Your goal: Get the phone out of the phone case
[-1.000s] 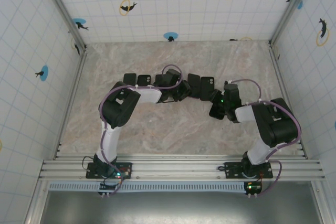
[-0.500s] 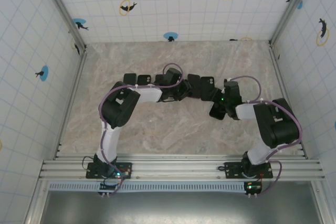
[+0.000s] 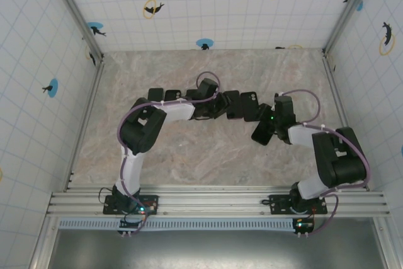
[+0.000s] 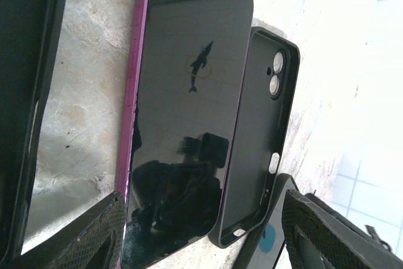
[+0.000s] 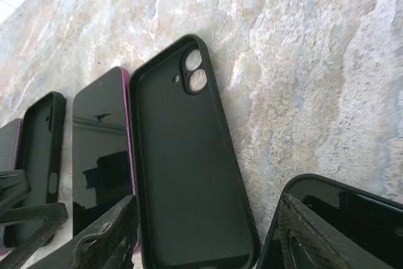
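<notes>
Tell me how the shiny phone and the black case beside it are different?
The phone is glossy like a mirror; the case is dull. The phone has a pink edge; the case is black all over. The case has two round holes at one end; the phone's face has none. Both lie side by side on the table.
</notes>
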You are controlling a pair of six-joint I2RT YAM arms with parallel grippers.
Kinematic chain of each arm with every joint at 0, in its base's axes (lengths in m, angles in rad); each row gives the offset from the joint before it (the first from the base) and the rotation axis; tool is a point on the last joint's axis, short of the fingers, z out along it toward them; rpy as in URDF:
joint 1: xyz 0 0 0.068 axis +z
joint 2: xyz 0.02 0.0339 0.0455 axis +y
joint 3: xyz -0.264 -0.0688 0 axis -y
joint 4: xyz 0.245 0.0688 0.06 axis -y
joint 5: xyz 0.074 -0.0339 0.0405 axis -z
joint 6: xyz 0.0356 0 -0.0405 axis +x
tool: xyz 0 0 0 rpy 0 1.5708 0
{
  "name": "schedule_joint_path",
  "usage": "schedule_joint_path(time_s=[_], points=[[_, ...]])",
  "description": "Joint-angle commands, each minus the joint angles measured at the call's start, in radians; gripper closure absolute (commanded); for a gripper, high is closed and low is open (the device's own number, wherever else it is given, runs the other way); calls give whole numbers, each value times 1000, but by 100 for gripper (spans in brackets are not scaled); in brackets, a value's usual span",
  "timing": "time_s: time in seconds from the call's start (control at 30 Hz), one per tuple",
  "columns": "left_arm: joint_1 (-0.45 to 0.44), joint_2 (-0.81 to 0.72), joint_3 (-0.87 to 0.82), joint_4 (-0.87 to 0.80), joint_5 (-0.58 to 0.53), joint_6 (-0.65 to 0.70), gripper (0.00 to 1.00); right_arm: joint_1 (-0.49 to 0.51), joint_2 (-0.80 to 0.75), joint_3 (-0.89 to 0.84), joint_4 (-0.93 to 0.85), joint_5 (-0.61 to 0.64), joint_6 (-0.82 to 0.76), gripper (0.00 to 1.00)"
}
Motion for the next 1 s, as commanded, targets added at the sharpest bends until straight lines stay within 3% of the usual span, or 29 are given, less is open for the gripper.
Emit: schedule_joint_path(time_s=[0.0,0.07,0.13,0.23,0.3,0.37,0.57,0.97], points=[[-2,-62,32,-41,-27,54,32,-16,-75,-7,-90,28,-5,39],[-2,-82,33,-46,-33,76,32,-18,-121,-16,-158,60,11,37],[-2,-104,34,-54,-43,106,30,-18,-169,-23,-239,112,30,25],[-1,-138,34,-76,-59,149,28,-16,-233,-41,-342,164,63,22],[-1,-163,31,-93,-66,179,25,-16,-252,-35,-412,178,80,10],[1,-187,13,-94,-67,195,22,-13,-254,-16,-475,178,95,6],[8,-258,-41,-107,-88,239,19,52,-222,-3,-522,228,101,0],[30,-365,-118,-184,-146,337,15,149,-37,140,-603,356,42,0]])
